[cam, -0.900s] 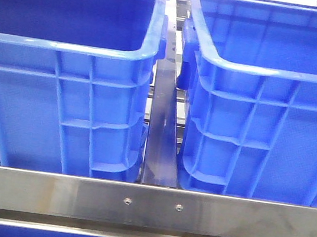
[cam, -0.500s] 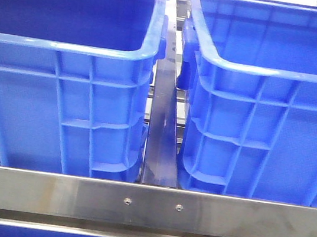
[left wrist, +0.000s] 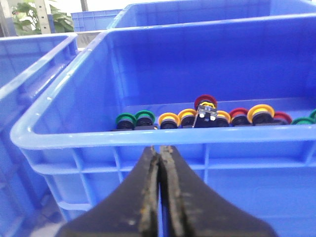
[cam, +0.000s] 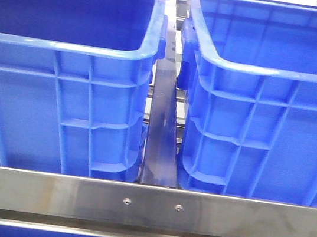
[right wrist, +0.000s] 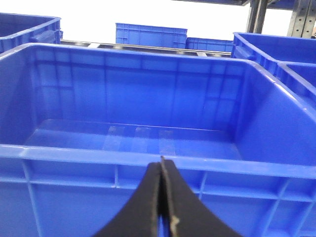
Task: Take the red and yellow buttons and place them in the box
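Two blue bins sit side by side behind a steel rail [cam: 145,207]: the left bin [left wrist: 59,133] holds a row of round push buttons along its floor, green ones [left wrist: 134,120], then yellow buttons [left wrist: 178,118] and red buttons [left wrist: 206,102] mixed together. Left claw [left wrist: 159,148] hangs outside its near wall, pinched together on nothing. Right claw [right wrist: 161,160] is likewise closed and bare before the right box [right wrist: 133,153].

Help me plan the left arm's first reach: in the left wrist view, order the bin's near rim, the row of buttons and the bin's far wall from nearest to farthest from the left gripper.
1. Near rim, directly ahead of the shut left gripper.
2. Row of buttons, down inside the bin, past the rim.
3. Far wall, behind the buttons.
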Motion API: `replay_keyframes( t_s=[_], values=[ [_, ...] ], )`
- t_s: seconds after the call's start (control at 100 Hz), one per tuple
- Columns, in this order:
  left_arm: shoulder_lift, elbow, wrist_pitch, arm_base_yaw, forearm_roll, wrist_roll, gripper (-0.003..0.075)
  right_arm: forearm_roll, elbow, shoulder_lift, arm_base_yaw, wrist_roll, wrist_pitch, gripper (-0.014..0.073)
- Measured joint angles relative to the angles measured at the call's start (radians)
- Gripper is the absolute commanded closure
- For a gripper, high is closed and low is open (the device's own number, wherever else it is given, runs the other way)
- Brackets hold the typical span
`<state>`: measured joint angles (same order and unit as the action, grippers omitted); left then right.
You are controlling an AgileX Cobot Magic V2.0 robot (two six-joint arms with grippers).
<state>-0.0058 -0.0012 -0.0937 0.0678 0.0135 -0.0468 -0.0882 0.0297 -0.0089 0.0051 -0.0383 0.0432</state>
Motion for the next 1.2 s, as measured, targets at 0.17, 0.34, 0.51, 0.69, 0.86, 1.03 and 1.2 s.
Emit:
replay_keyframes(
  t_s=[0.17,0.34,0.51,0.69,0.86,1.03,1.2],
  values=[
    [0.000,-0.069,-0.092,0.000,-0.021,0.000,0.0740,0.000,0.000,0.000,0.000,0.000,0.000,0.0663],
    [0.065,-0.209,-0.197,0.000,-0.023,0.000,0.0740,0.000,0.000,0.000,0.000,0.000,0.000,0.0663],
    [0.209,-0.309,-0.254,0.000,-0.023,0.000,0.0740,0.000,0.000,0.000,0.000,0.000,0.000,0.0663],
    [0.395,-0.403,-0.324,0.000,-0.014,0.000,0.0695,0.000,0.000,0.000,0.000,0.000,0.000,0.0663],
    [0.552,-0.498,-0.365,-0.007,-0.014,0.000,0.0377,0.000,0.000,0.000,0.000,0.000,0.000,0.0663],
    [0.694,-0.605,-0.389,-0.041,-0.014,0.000,0.0144,0.000,0.000,0.000,0.000,0.000,0.000,0.0663],
    [0.875,-0.756,-0.515,-0.089,-0.014,0.000,0.0146,0.000,0.000,0.000,0.000,0.000,0.000,0.0663]
  ],
)
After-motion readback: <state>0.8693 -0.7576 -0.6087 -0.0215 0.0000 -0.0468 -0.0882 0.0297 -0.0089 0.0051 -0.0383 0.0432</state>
